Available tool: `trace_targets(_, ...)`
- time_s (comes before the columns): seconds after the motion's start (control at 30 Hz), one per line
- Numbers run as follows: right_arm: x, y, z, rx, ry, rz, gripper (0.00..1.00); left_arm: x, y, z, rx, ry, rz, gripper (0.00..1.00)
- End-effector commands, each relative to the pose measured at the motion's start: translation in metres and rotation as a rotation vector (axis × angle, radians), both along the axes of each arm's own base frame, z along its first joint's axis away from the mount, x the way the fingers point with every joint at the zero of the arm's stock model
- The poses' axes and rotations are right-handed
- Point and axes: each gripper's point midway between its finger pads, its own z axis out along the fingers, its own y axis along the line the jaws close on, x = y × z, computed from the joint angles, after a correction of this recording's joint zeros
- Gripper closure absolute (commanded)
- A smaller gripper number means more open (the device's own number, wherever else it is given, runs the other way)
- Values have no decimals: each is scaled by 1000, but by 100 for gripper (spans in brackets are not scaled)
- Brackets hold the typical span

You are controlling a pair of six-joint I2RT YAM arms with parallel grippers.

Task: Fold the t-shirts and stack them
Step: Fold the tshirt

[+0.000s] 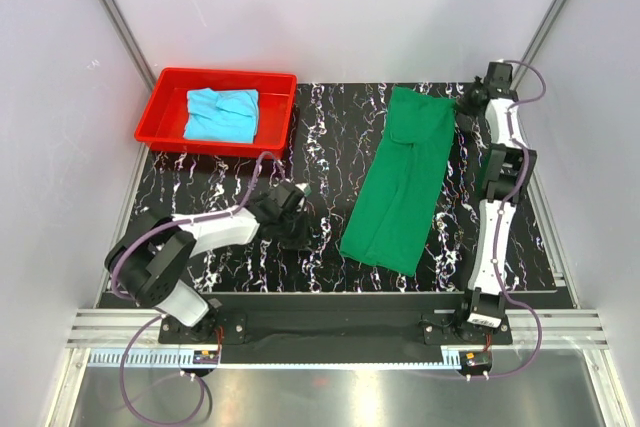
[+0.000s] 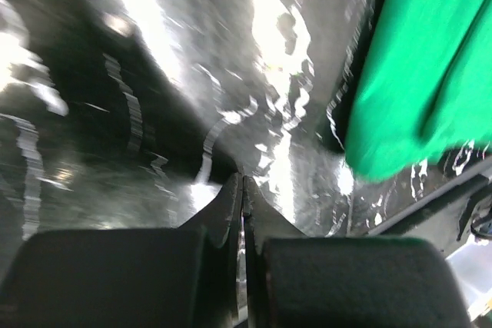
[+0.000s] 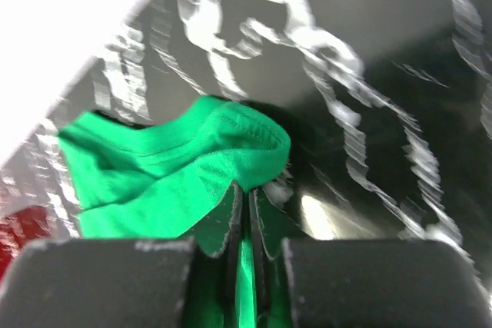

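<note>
Here's the dark green t-shirt (image 1: 400, 182), laid out long on the black marbled table (image 1: 330, 137) well to the right of the red tray (image 1: 160, 112), its far end level with the tray and looking doubled over. The light cyan-blue t-shirt (image 1: 222, 114) sits inside that tray, already folded. The right gripper (image 3: 244, 197) is out past the green shirt, on the side away from the tray, with its fingers pressed together on a thin lip of green hem. That's a slim bite right at the seam, and to my eye it's the main worry: any quick pull could let the fabric slide out and flop back. The left gripper (image 2: 242, 182) is low over bare table just in front of the tray's right corner, fingers closed on nothing, with the shirt's near corner close by but apart from it. So the cloth is held at one corner only. Drag from there and I'd expect the shirt to skew, twist or bunch rather than fold flat, since nothing pins the near end. A crooked fold here would make a wobbly base for stacking.
</note>
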Motion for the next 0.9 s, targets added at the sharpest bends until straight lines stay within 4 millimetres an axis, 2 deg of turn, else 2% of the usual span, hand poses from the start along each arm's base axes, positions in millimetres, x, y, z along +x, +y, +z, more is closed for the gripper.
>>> trace_targets(0.0,19,36,27,76,-79,69,87,1,-10,13,-24,-36,21,89)
trace_targets(0.03,21,38,29,84,-90,70,73,4,-12,19,-36,-53,23,74)
trace_targets(0.07,20,39,31,84,-91,65,67,8,-16,27,-45,-75,9,49)
trace_targets(0.13,16,32,44,53,-88,45,57,12,-25,37,-74,-105,-51,34)
trace_targets(0.17,13,30,49,37,-79,43,52,19,-35,49,-106,-131,-76,30)
trace_targets(0.2,2,29,51,26,-37,41,48,20,-39,52,-112,-130,-98,27)
trace_targets(0.23,-4,22,56,-12,-17,17,46,23,-42,49,-102,-123,-111,27)
trace_targets(0.27,-18,20,73,-36,0,10,43,28,-47,55,-105,-140,-134,26)
trace_targets(0.3,-31,19,76,-44,31,-3,38,29,-51,56,-110,-137,-151,26)
trace_targets(0.33,-54,16,55,-64,121,-24,37,30,-51,46,-88,-114,-162,28)
trace_targets(0.37,-68,14,96,-92,82,-48,34,32,-54,47,-82,-115,-173,29)
trace_targets(0.4,-84,12,99,-111,107,-66,27,32,-56,44,-87,-104,-184,31)
trace_targets(0.43,-113,14,76,-124,197,-74,25,31,-57,38,-85,-92,-191,32)
trace_targets(0.47,-129,18,109,-133,152,-76,24,32,-58,37,-89,-99,-197,32)
trace_targets(0.5,-145,23,109,-126,167,-69,22,33,-58,35,-84,-98,-194,33)
trace_targets(0.53,-178,37,82,-103,257,-38,21,32,-58,30,-81,-84,-196,34)
trace_targets(0.57,-196,41,104,-119,219,-35,19,31,-61,29,-92,-80,-203,34)
trace_targets(0.6,-213,46,101,-131,237,-28,18,28,-64,29,-110,-63,-215,35)
trace_targets(0.63,-248,51,73,-134,324,-19,18,26,-66,27,-116,-48,-210,35)
trace_targets(0.67,-265,56,88,-132,290,-12,18,25,-68,28,-132,-50,-210,36)
trace_targets(0.7,-282,61,84,-121,305,-3,18,23,-71,30,-148,-47,-216,36)
trace_targets(0.73,-314,73,76,-76,325,18,19,22,-72,30,-149,-48,-218,36)
trace_targets(0.8,-346,93,70,-4,340,70,22,18,-76,32,-149,-44,-228,35)
trace_targets(0.83,-376,110,62,55,361,101,27,14,-79,31,-149,-35,-231,36)
trace_targets(0.87,-395,121,57,79,383,133,27,12,-81,32,-156,-31,-234,37)
